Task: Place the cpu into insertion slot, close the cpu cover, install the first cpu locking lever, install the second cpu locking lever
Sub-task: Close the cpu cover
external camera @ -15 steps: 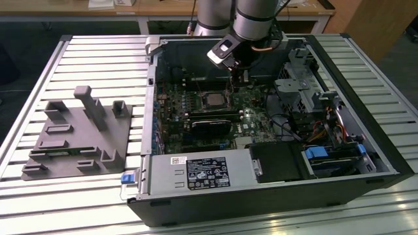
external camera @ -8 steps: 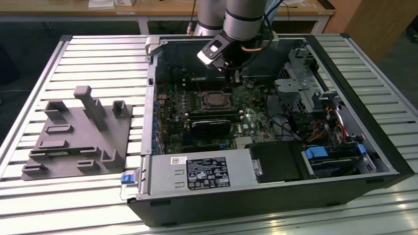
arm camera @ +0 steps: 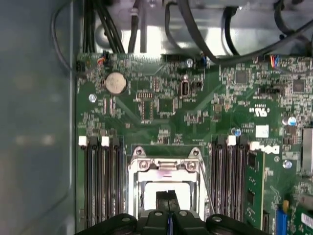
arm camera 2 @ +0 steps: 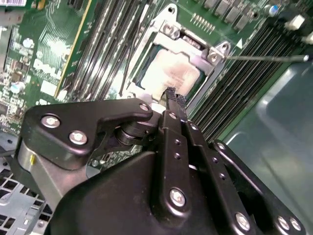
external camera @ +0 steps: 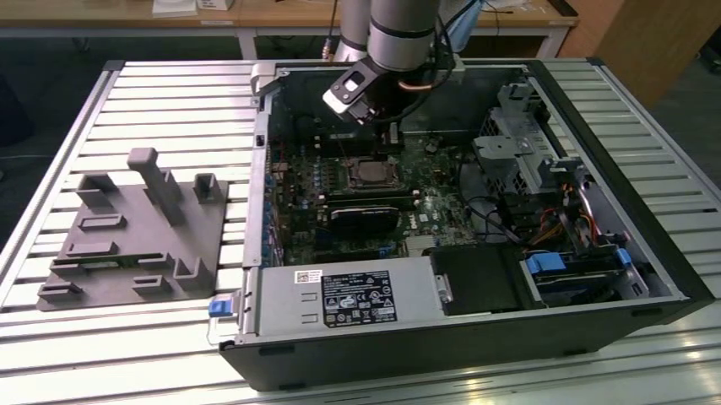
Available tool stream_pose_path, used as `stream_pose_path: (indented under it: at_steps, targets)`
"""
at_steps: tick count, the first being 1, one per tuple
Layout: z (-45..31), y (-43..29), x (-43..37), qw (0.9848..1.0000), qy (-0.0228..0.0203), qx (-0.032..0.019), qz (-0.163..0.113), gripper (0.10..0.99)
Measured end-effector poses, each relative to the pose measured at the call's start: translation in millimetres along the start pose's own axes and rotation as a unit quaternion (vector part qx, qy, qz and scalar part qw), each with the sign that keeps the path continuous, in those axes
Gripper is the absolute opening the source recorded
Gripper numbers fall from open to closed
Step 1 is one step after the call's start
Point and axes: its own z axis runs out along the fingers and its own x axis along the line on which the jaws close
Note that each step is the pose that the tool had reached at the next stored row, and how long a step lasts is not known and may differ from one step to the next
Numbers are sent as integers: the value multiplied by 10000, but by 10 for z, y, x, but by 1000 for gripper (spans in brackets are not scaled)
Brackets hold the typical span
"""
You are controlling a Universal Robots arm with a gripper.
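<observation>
The robot arm (external camera: 400, 34) reaches down into an open computer case (external camera: 451, 346) lying on the desk (external camera: 169, 101). The fingers (arm camera 2: 171, 100) are squeezed tight together with nothing between them. Their tips are right at the edge of the cpu (arm camera 2: 168, 73); I cannot tell if they touch it. The cpu sits flat in the insertion slot (external camera: 370, 173) on the green motherboard (arm camera: 161, 107), between rows of long black memory slots (arm camera: 102, 181). The cpu cover (arm camera: 164, 166) lies down over it, and the pale chip shows through the hole in the middle. A thin locking lever (arm camera 2: 266, 57) sticks out sideways across the memory slots. A grey holder block (external camera: 135, 245) sits on the desk beside the case.
</observation>
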Motion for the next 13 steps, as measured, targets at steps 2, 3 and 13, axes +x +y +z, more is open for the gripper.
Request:
stream_pose_path:
  at_steps: [2, 3, 13]
  targets:
    - [15, -30, 0, 10000, 5, -26, -1, 106]
    - [22, -48, -1, 10000, 7, -45, 0, 106]
    - [70, -203, -3, 9998, 39, -201, -4, 106]
